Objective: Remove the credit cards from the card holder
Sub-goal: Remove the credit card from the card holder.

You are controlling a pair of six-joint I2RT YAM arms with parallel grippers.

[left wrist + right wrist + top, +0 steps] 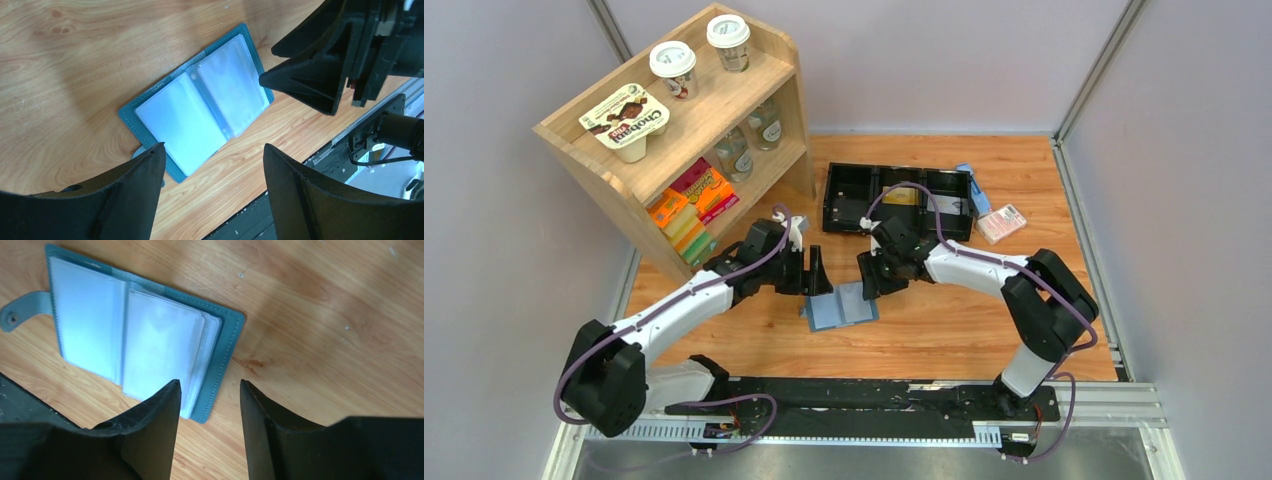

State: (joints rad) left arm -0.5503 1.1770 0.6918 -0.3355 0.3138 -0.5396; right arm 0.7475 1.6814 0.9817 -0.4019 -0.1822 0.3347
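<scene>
The teal-blue card holder (842, 308) lies open and flat on the wooden table, its clear plastic sleeves facing up. In the left wrist view the card holder (200, 105) sits just beyond my left gripper (212, 147), which is wide open and empty. My right gripper (210, 382) hovers open over the right edge of the card holder (140, 335), holding nothing. From above, the left gripper (816, 274) stands at the holder's left far edge and the right gripper (871, 277) at its right far edge. The credit cards are out of view; the sleeves look pale and blank.
A long black tray (899, 205) with a gold card (901, 196) stands behind the grippers. A pink-white packet (1001, 223) lies to its right. A wooden shelf (684, 140) with cups and boxes fills the back left. The arms' black rail (874, 395) runs along the near edge.
</scene>
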